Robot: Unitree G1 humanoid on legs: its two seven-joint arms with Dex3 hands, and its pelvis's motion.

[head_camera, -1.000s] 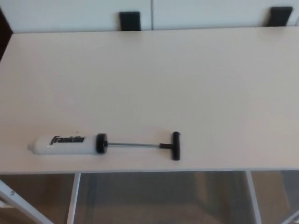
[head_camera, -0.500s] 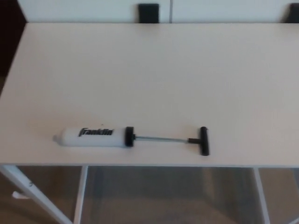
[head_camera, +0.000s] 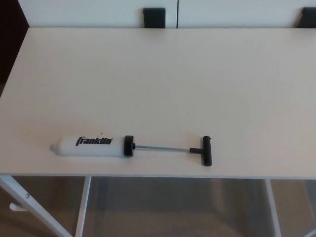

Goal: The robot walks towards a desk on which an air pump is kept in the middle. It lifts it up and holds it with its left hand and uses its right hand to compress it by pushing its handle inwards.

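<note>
Currently no hands are showing, so finger state unknown. Air pump (head_camera: 94, 146) is lying near the table (head_camera: 158, 74) front edge, handle (head_camera: 206, 150) extended; a clumsy left-hand grab would risk rolling it off.

left arm: out of frame | left robot hand: out of frame, pose and fingers unseen | right arm: out of frame | right robot hand: out of frame, pose and fingers unseen
</note>
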